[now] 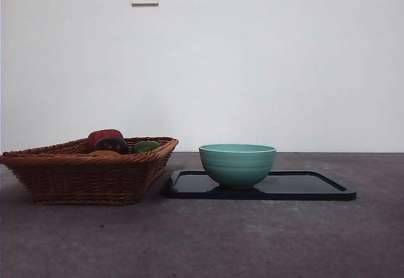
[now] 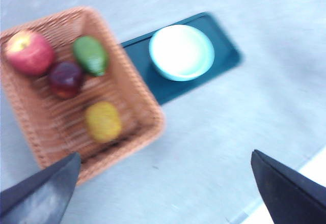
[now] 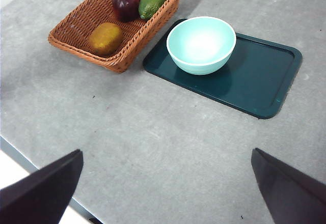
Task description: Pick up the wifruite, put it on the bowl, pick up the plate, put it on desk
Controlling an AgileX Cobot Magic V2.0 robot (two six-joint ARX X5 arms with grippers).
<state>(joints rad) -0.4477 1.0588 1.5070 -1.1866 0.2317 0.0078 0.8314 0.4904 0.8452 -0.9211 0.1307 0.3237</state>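
The wifruite (image 3: pixel 105 38), a small dull orange-brown oval, lies in the near end of a wicker basket (image 3: pixel 81 15); it also shows as the wifruite (image 2: pixel 103 121) and, just over the basket rim, the wifruite (image 1: pixel 104 153). The teal bowl (image 1: pixel 237 164) (image 3: pixel 201 44) (image 2: pixel 181 52) stands empty on a flat dark tray (image 1: pixel 315 186) (image 3: pixel 265 76). No separate plate is in view. My left gripper (image 2: pixel 164 154) hangs open high above the desk (image 1: pixel 252 240) near the basket. High over the desk's front, my right gripper (image 3: pixel 166 151) is open too. Both are empty.
The basket (image 1: pixel 82 177) (image 2: pixel 46 127) also holds a red apple (image 2: pixel 29 52), a dark red-purple fruit (image 2: pixel 65 79) and a green fruit (image 2: pixel 90 55). It stands left of the tray, nearly touching it. The desk's front edge (image 3: pixel 30 165) runs under the right arm.
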